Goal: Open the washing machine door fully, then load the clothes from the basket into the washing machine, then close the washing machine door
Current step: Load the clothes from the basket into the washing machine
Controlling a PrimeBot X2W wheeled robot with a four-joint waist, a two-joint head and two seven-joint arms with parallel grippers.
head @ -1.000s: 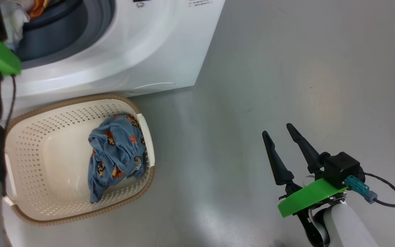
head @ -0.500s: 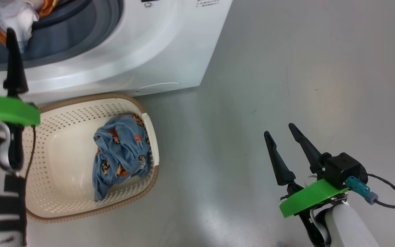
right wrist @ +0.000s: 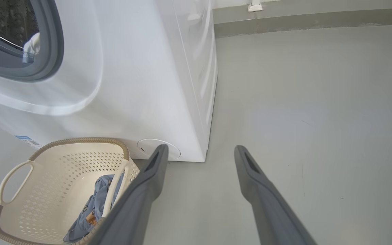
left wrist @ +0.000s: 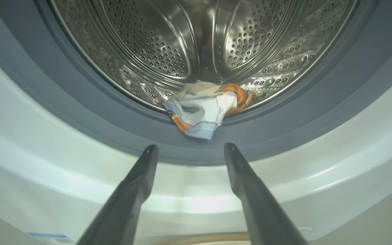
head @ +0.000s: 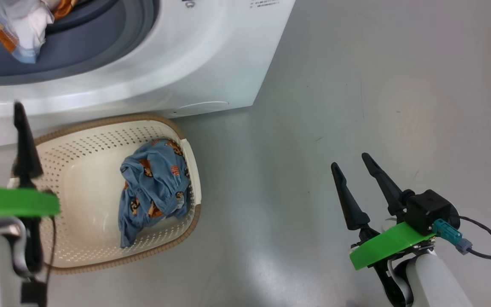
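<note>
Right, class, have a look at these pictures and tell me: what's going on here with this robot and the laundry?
A two-armed robot is loading a washing machine from a basket on the floor. Its left pincer is open and empty, pointing at the drum, where a bundle of clothes lies at the mouth, partly over the grey seal. Its right pincer, also open and empty, hovers over the floor to the right of the basket. One blue bear-print garment lies in the basket, not yet loaded.
</note>
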